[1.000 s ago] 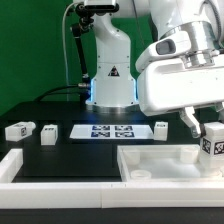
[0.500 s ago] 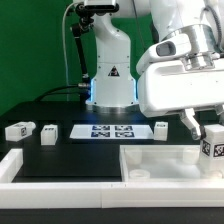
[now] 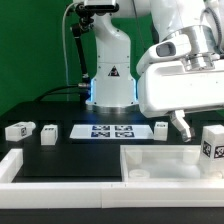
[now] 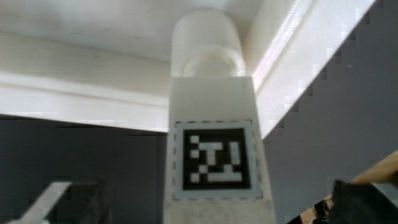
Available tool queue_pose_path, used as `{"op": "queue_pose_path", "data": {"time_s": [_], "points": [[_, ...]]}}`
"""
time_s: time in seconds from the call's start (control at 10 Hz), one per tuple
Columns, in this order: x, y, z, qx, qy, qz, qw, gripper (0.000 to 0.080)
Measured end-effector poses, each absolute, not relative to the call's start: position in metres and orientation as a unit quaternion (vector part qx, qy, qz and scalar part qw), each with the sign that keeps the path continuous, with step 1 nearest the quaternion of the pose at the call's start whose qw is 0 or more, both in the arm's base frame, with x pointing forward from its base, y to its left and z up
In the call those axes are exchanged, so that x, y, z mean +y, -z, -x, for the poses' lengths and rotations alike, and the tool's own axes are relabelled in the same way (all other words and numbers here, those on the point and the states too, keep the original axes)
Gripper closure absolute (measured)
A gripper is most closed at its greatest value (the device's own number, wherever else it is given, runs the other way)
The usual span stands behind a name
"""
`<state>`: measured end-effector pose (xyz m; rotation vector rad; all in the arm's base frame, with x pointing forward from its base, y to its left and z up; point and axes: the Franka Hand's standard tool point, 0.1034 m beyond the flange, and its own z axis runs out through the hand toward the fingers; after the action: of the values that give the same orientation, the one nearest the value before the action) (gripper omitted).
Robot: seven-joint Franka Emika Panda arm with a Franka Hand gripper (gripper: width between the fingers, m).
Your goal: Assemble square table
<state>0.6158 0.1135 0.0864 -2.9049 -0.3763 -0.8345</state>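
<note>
The white square table top (image 3: 152, 152) lies at the front, toward the exterior view's right. One tagged white leg (image 3: 212, 141) stands upright at its right end. My gripper (image 3: 200, 126) is open around that leg, one finger (image 3: 181, 123) clearly apart from it. In the wrist view the leg (image 4: 214, 120) runs up the middle, its tag facing me. The gripper (image 4: 205, 212) has a gap to the fingertips (image 4: 43, 205) on each side, and the top (image 4: 80, 90) lies behind. Three more legs lie loose: two (image 3: 18, 130) (image 3: 48, 136) on the left, one (image 3: 161, 127) behind the top.
The marker board (image 3: 112, 130) lies flat in the middle, in front of the arm's base (image 3: 110, 75). A long white L-shaped wall piece (image 3: 25, 168) runs along the front left. A green wall closes the back.
The jaws have spread. The finger on the exterior view's left has moved away from the leg, which now stands free and unheld.
</note>
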Motion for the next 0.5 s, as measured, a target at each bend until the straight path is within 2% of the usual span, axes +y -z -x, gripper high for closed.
{"op": "queue_pose_path", "data": {"time_s": [0.1, 0.5], "points": [[0.1135, -0.0862, -0.6157, -0.123, 0.274, 0.953, 0.048, 0.0157], [0.1134, -0.0853, -0.6154, -0.123, 0.273, 0.953, 0.048, 0.015]]}}
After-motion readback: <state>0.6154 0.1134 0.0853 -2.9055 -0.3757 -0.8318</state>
